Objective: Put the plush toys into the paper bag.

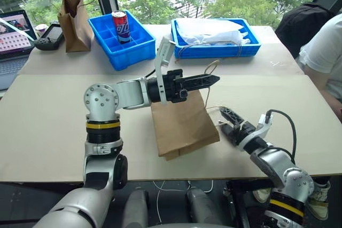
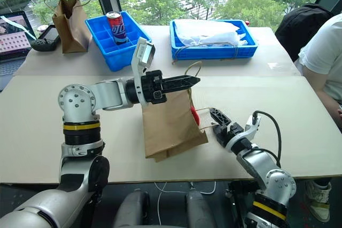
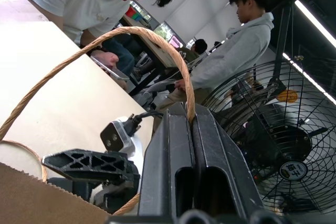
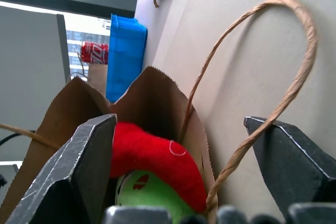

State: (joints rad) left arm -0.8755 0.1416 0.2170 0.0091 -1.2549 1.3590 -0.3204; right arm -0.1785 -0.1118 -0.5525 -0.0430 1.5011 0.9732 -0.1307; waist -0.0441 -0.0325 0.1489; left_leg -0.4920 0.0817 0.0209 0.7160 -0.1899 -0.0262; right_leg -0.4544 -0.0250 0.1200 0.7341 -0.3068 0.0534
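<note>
The paper bag (image 1: 181, 124) lies tilted on the table, its mouth facing my right gripper. My left gripper (image 1: 214, 80) is shut on one twine handle (image 3: 131, 32) and holds that side of the bag up. Both plush toys are inside the bag's mouth: the red chili toy (image 4: 152, 156) lies over the green toy (image 4: 144, 195). A bit of the red chili toy (image 2: 192, 114) shows at the bag's edge. My right gripper (image 1: 227, 122) stands open just in front of the mouth, and the bag's other handle (image 4: 294, 77) loops between its fingers.
At the back stand a narrow darker paper bag (image 1: 75, 17), a blue compartment tray (image 1: 136, 44) holding a can (image 1: 122, 25), and a blue tray (image 1: 214, 52) with white plastic. A laptop (image 1: 13, 36) sits far left. A person (image 1: 326, 52) sits at the table's right edge.
</note>
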